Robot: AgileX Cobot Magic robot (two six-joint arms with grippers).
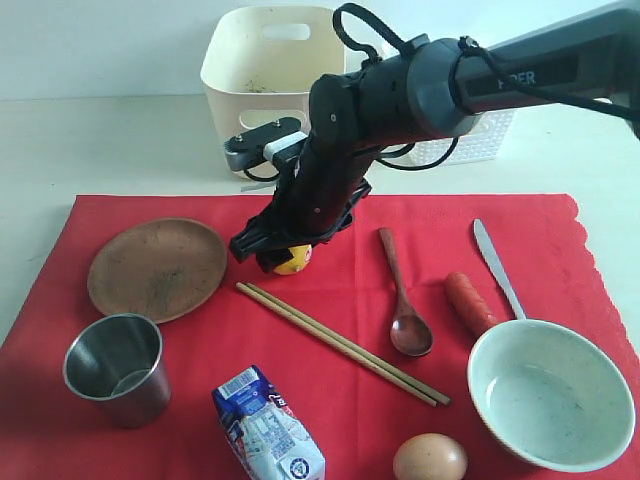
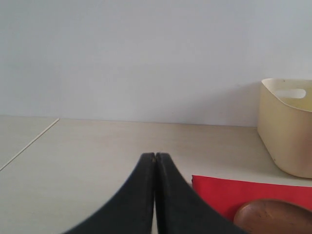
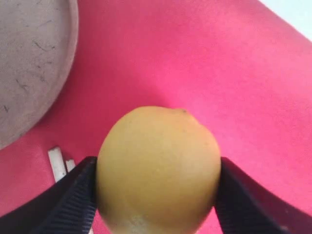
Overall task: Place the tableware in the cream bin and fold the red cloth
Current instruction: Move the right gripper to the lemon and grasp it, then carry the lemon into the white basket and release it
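Right claw [image 3: 157, 170]: we see both fingers pressed against the sides of the lemon [image 1: 296, 262], gripping it just above the red cloth [image 1: 220, 340], toward the middle of its far half.
Left claw [image 2: 155, 161]: we see its fingers closed tip to tip with nothing between them, off the red cloth beside a corner of it.
Red cloth: spread flat on the table, scalloped edge on the right in the exterior view.
Plate [image 1: 157, 268]: on the red cloth, near its left edge.
Cup [image 1: 115, 368]: upright on the red cloth, at its near left corner.
Chopsticks [image 1: 340, 343]: side by side, lying slantwise across the middle of the red cloth.
Spoon [image 1: 400, 300]: on the red cloth, right of its middle.
Knife [image 1: 497, 268]: on the red cloth, toward its right edge.
Bowl [image 1: 550, 395]: on the red cloth, at its near right corner.
Bin [image 1: 265, 70]: off the red cloth, beyond its far edge.
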